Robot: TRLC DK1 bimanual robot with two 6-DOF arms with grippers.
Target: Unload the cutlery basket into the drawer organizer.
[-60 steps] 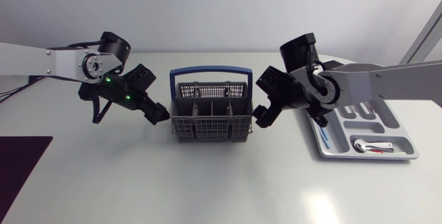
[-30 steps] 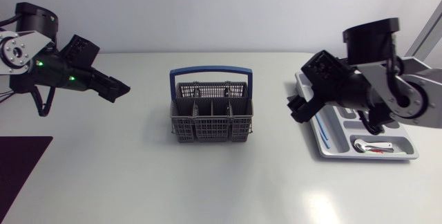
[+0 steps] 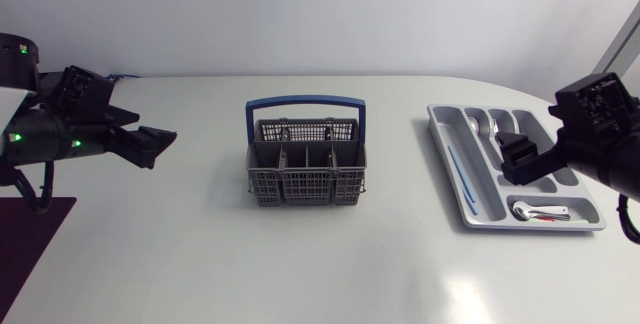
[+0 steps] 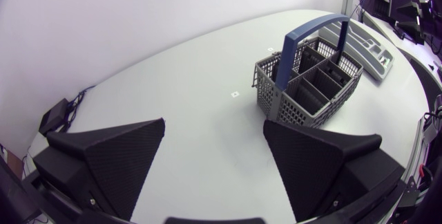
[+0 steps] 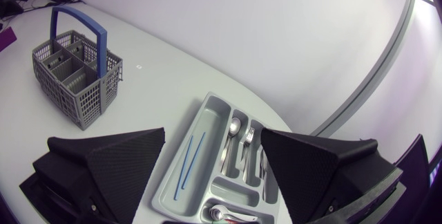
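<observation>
The grey cutlery basket point(image 3: 305, 169) with a blue handle stands mid-table; no cutlery shows in its compartments point(image 4: 311, 86). At the right lies the grey drawer organizer point(image 3: 500, 224), holding spoons point(image 3: 480, 122), a thin blue item point(image 3: 467, 179) and a small white-and-red piece point(image 3: 540, 211). My left gripper point(image 3: 155, 144) hangs open far left of the basket, its empty fingers point(image 4: 117, 158) pointing toward it. Over the organizer's middle, my right gripper point(image 3: 518, 159) is open and empty. From there the organizer point(image 5: 210, 99) lies ahead, with a spoon point(image 5: 235, 128), and the basket point(image 5: 76, 72) farther off.
A dark purple mat point(image 3: 25, 249) lies at the table's front left corner. White tabletop stretches between basket and organizer and along the front.
Both arms have drawn back from the basket's sides: the left out to the far left, the right out over the organizer. Neither carries anything.
</observation>
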